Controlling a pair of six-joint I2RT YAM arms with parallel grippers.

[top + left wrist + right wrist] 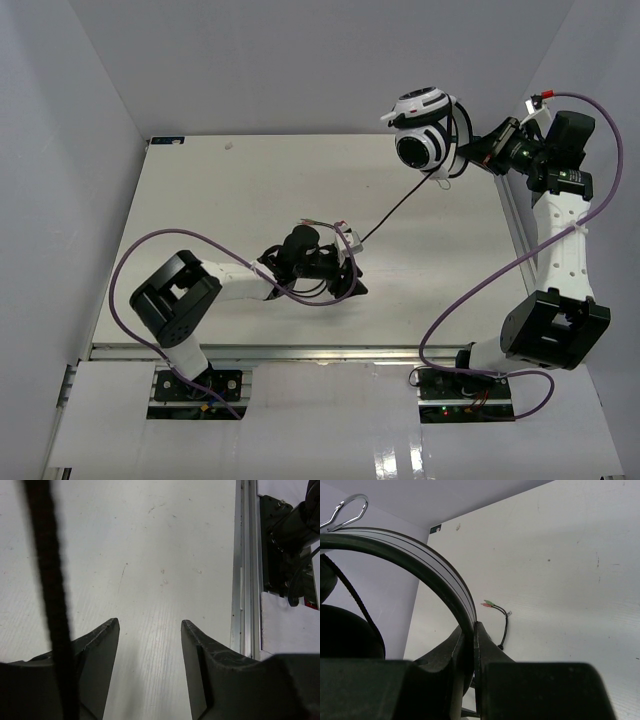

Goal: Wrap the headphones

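Clamping the headband (435, 575) between its closed fingers, the right end effector (474, 628) holds the headphones (422, 135) in the air above the far right corner of the bench (200, 190). The top view shows the cups hanging to the left of that end effector, one round black-padded cup (415, 150) facing the camera with the white shell above it. In the right wrist view the black-and-white band arcs from the upper left down into the pinch, and a dark padded cup fills the lower left.

The thin dark cable (400, 205) leaves the underside of the headphones and runs in a nearly straight line down and to the left, passing over the left end effector (150, 625). Its small plugs (489, 603), one tipped green and one reddish, lie flat on the white surface near the middle of the bench.

The left end effector is released. Its two dark fingers (95, 655) stand apart, with only bare bench showing in the gap between them. In the left wrist view a blurred stretch of the cable crosses in front of the left-hand finger, outside the gap; whether it touches that finger I cannot tell. An aluminium rail (245, 580) runs along the bench edge on the right side of that view.
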